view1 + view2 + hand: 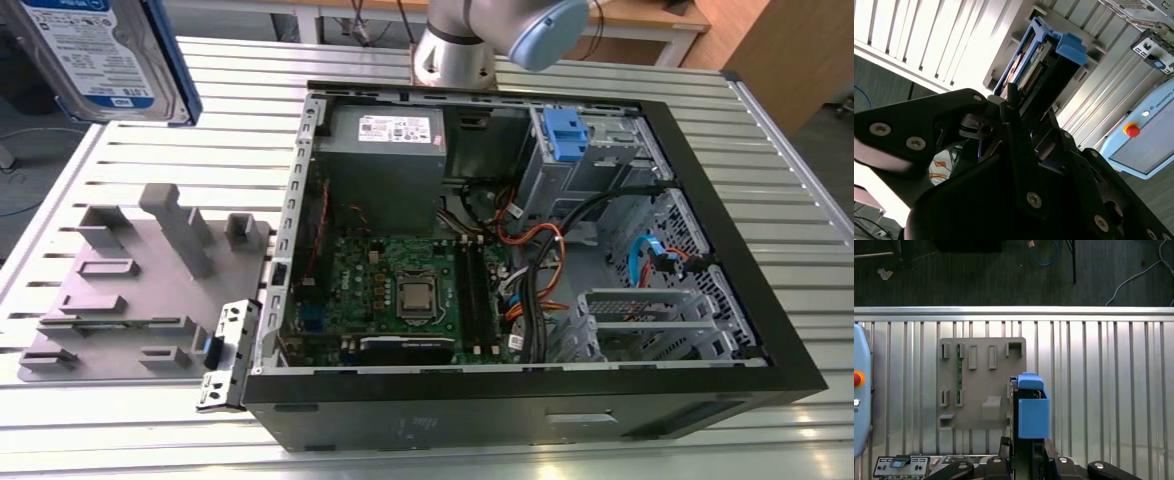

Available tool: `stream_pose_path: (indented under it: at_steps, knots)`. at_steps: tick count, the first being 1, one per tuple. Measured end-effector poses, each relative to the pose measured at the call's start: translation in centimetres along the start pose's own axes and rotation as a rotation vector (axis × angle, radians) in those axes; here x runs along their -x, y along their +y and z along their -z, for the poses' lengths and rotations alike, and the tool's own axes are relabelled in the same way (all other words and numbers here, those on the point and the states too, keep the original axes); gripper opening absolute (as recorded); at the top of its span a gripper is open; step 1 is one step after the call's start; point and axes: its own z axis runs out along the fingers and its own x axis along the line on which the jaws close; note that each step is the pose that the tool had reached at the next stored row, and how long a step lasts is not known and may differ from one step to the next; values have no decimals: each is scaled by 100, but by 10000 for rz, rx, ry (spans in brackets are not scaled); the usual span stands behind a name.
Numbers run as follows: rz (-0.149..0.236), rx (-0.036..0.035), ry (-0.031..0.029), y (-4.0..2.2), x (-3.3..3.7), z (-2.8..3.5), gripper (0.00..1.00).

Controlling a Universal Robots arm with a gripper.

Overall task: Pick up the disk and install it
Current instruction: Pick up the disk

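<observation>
Tool [1026,447] is clamped on the disk [1032,412], up above the tabletop [1104,390]. In the exterior view, the disk [114,55] sits at 10 o'clock from the open case [534,405].

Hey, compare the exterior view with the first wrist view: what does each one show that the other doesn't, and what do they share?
The exterior view adds the inside of the open computer case: its motherboard and grey power supply, plus part of the arm. The first wrist view adds the gripper shut on the disk, a pendant with a red button, and cables on the dark floor. Shared: the disk, the grey fixture plate and the slatted metal table.
</observation>
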Motion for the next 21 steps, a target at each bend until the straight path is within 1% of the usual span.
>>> stream_pose_path:
  at_steps: [5, 13, 21]
  knots:
    - [0, 0, 0, -162, 4, 4, 35]
    - [0, 1, 1, -388, 9, 9, 35]
    - [0, 1, 0, -642, 14, 14, 35]
